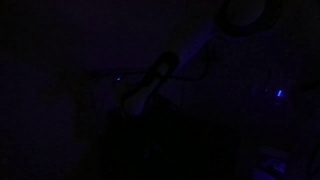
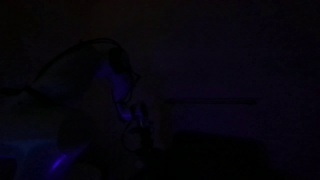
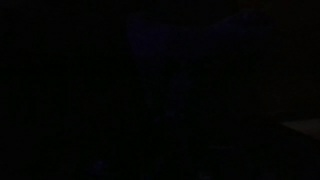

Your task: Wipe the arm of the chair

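Gripper opening can't be told, nor any load: all views are nearly black. Robot arm [image 1: 165, 75] is faintly made out in an exterior view, slanting down from the top. Blue light [image 1: 280, 95] is seen well apart. Chair arm can't be located.

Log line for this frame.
lighting: near-black | dark robot arm: faint outline | gripper: unreadable | chair arm: not discernible | wipe contact: unconfirmed

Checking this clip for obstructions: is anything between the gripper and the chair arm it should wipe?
Cannot tell. All three views are nearly black; only a faint robot arm outline and a small blue light show in an exterior view. Neither gripper nor chair arm can be made out.
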`<state>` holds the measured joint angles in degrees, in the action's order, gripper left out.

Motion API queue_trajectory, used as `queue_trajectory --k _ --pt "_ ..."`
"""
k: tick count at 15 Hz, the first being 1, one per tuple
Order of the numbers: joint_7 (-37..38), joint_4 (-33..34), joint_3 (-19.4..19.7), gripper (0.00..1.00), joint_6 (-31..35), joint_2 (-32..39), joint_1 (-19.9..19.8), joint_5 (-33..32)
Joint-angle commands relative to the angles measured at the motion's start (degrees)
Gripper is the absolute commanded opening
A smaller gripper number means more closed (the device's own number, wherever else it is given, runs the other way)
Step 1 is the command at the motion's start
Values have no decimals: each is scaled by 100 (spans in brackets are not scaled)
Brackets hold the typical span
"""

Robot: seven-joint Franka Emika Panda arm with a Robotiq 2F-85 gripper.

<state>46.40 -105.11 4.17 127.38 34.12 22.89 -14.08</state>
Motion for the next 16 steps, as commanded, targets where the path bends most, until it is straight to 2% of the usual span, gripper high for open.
queue_trajectory --k 1,4,7,10,16 --pt "-188 1348 -55 7 -313 788 -136 -212" --pt "-438 1971 -258 7 -137 1481 -181 15" --pt "-667 2202 -473 7 71 1938 -152 172" --pt "-1047 1916 -711 7 349 1940 -194 348" --pt "-1466 607 -965 7 552 1247 -223 923"
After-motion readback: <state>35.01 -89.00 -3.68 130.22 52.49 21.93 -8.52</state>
